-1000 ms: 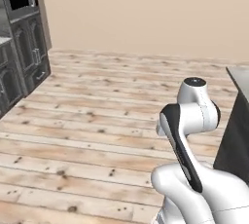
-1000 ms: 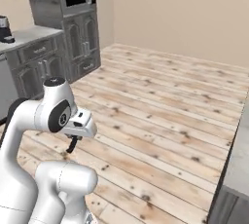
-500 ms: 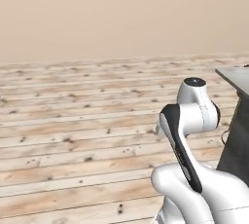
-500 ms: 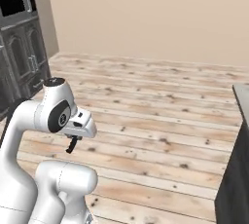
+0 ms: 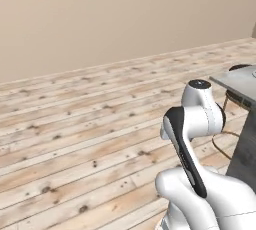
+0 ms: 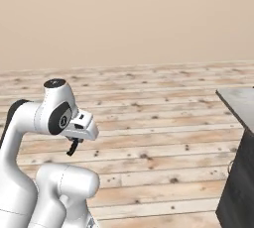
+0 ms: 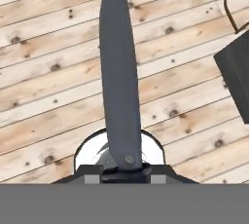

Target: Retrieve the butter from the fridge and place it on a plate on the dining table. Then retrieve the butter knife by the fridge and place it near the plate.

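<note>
In the left base view, a plain beige wall [image 5: 115, 19] runs behind pale wood plank flooring [image 5: 75, 139]. The white arm rises at the lower right, and at the far right edge stands the grey marbled corner of the dining table, with a gold stool leg showing just beside it.

In the right base view, the arm stands at the left with the hand [image 6: 74, 146] tucked low under the wrist, pointing down over the floorboards. The dark side and grey top of the dining table sit at the right edge, well apart from the hand.

In the hand view, the butter knife [image 7: 119, 77] stretches up from the fingertips [image 7: 92, 178], its greyish blade running along the middle of the picture over the floor planks. The hand is closed tight on the knife's handle end, holding it clear of the floor. A dark corner of the dining table shows at the right.
</note>
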